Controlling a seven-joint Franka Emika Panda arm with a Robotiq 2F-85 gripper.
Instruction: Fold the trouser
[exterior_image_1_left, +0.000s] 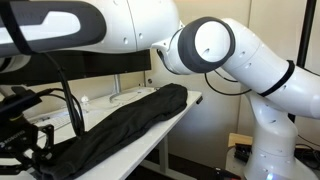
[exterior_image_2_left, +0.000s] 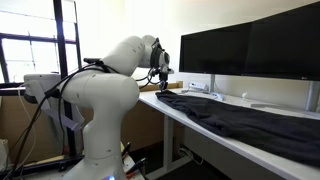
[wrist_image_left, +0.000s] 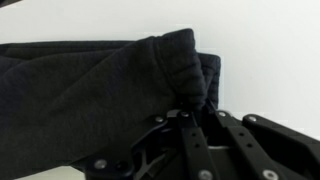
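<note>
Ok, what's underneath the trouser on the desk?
The white desk shows around the trouser, which lies spread along it. Anything beneath the fabric itself is covered and cannot be seen.

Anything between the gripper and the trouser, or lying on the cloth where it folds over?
Nothing visible. The gripper is at the trouser's ribbed end; the cloth lies bare along the desk, monitors standing behind it.

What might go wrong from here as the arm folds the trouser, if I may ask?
1. In the wrist view the gripper sits at the ribbed edge of the trouser; so thin a bite may slip or catch only one layer.
2. The monitors stand just behind the cloth; a high fold could brush them.
3. The trouser lies near the front edge of the desk and may slide off.
</note>
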